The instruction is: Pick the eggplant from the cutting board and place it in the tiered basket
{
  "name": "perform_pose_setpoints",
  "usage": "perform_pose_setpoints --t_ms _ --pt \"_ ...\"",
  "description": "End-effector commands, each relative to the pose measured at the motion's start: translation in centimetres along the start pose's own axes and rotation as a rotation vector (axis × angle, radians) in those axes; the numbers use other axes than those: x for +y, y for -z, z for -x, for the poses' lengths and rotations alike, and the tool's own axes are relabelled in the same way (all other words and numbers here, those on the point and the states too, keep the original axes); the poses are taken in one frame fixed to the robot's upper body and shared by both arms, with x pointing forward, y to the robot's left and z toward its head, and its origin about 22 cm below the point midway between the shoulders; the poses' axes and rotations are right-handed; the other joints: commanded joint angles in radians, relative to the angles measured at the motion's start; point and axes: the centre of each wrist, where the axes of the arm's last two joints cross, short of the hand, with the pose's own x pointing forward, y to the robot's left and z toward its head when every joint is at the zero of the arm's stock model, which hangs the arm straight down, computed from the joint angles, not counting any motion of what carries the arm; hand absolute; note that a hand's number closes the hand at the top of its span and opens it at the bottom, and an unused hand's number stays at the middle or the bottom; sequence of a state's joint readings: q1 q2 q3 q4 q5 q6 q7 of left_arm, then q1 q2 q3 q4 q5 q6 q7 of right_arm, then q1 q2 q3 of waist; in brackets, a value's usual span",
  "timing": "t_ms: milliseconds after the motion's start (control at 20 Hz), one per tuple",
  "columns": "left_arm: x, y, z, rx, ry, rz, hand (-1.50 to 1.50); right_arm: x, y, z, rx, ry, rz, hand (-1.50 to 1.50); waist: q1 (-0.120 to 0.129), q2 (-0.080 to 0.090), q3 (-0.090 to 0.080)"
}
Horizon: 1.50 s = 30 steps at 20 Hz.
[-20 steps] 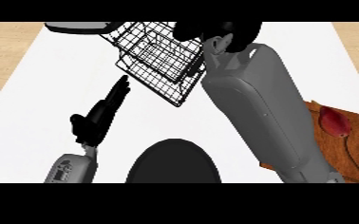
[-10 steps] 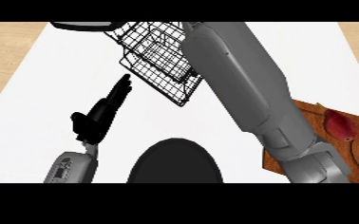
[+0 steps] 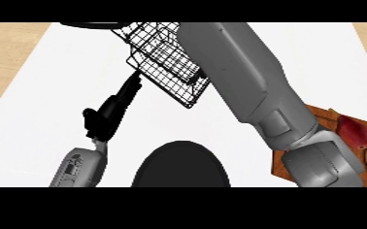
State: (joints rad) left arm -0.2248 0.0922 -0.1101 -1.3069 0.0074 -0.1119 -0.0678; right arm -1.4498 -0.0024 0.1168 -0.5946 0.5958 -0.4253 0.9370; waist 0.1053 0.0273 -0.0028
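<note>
The left hand (image 3: 108, 114) is held where it was, fingers straight, tips just beside the tiered basket (image 3: 168, 65). The right forearm has been pushed further over the basket, so its hand is out of sight, and neither its grip nor the eggplant's whereabouts can be told. A release into the basket is judged close; the cutting board (image 3: 319, 119) is seen at the right.

Two smooth grey segmented forearms, a black left robot hand (image 3: 108, 114).
</note>
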Motion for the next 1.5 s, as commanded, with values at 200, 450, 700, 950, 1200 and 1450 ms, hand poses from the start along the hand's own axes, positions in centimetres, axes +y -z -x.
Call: perform_pose_setpoints --t_ms 200,450,700,950,1200,1450 --pt "-2.1 -0.4 0.2 -0.013 0.0 0.036 0.0 -0.1 1.7 1.1 0.308 0.299 -0.11 -1.5 0.027 -0.003 0.001" --pt "1.1 -0.1 0.1 -0.005 0.005 0.017 0.0 0.3 1.9 1.4 0.282 0.431 -0.091 -1.5 0.016 -0.001 0.0" --pt "1.0 -1.2 1.3 0.011 0.008 -0.04 0.0 0.8 1.5 0.9 0.193 0.452 0.117 -1.5 -0.033 -0.016 0.0" --pt "2.0 -1.8 1.5 0.037 -0.01 -0.081 0.0 0.2 1.9 -0.2 0.161 0.429 0.376 -1.5 -0.084 -0.032 -0.001" --pt "2.4 -3.5 2.5 0.07 -0.042 -0.121 0.0 -1.7 4.1 2.1 0.139 0.479 0.53 -1.5 -0.141 -0.051 0.003" --pt "4.0 -4.6 2.4 0.077 -0.018 -0.163 0.0 -3.2 4.6 4.3 0.114 0.565 0.536 -1.5 -0.193 -0.07 0.006"
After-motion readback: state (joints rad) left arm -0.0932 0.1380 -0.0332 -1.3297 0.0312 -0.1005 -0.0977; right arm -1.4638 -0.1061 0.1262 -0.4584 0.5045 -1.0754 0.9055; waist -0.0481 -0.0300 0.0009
